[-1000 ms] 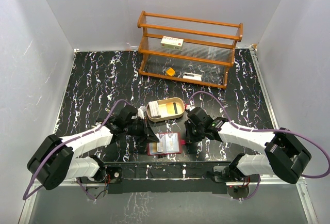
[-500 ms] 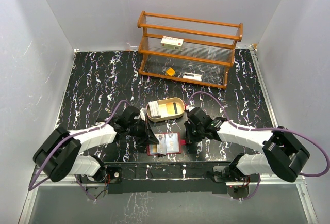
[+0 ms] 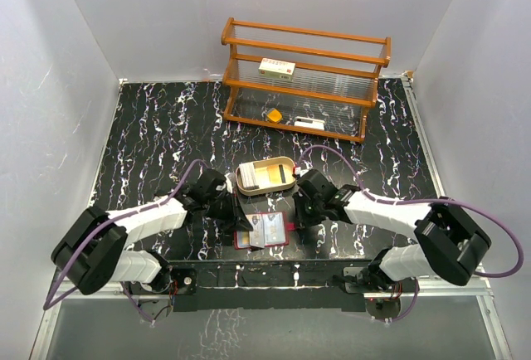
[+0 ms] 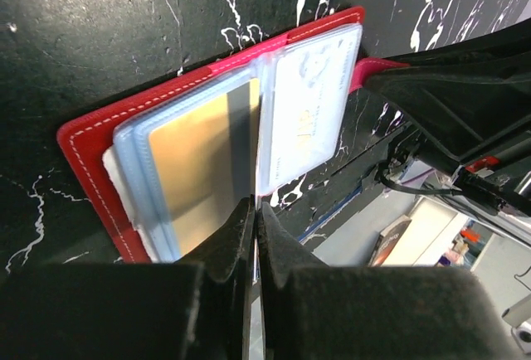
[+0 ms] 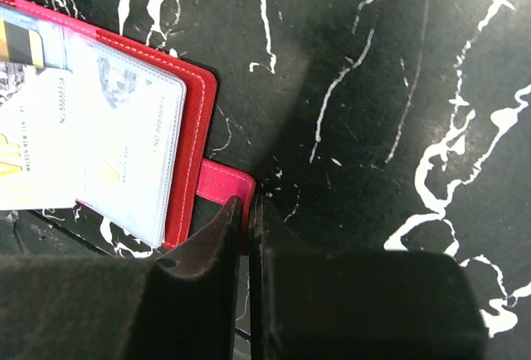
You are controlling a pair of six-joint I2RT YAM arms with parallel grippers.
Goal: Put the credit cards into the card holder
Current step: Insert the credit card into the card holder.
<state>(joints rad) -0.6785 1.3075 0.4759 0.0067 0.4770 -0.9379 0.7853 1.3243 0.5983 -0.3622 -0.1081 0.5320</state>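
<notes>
Black white-veined tabletop (image 3: 149, 128), pale walls on three sides.

Card holder (image 3: 264, 231) lies open and flat near the front edge, between the two hands. Red cover, clear sleeves fanned out.

Left wrist view:
- Gold card (image 4: 199, 169) with a dark stripe sits in the left-side sleeves.
- White card (image 4: 309, 103) with print sits in the right-side sleeve.
- Left hand (image 4: 255, 231) is fully clenched, tips over the holder's left half, at a raised sleeve. Can't tell whether a sleeve is pinched between them.

Right wrist view:
- Right hand (image 5: 247, 215) is clenched too.
- Its tips are on the red closure tab (image 5: 226, 184), which sticks out from the cover's right edge. The tab looks pinched between the fingers.
- The holder's right half is flat on the marble, with a raised white printed sleeve partly over the clear sleeve.

Tan oval tray (image 3: 292, 171) sits just behind the holder, apart from it. More credit cards (image 3: 267, 178) lie inside it, white, yellow and dark.

Wooden rack (image 3: 304, 51) stands at the back of the tabletop, well apart from both arms:
- White box with red marks (image 3: 277, 67) is on its upper level.
- Orange wedge (image 3: 273, 115) and a small white-and-dark item (image 3: 309, 123) are on its lower level; too small to identify the latter.
</notes>
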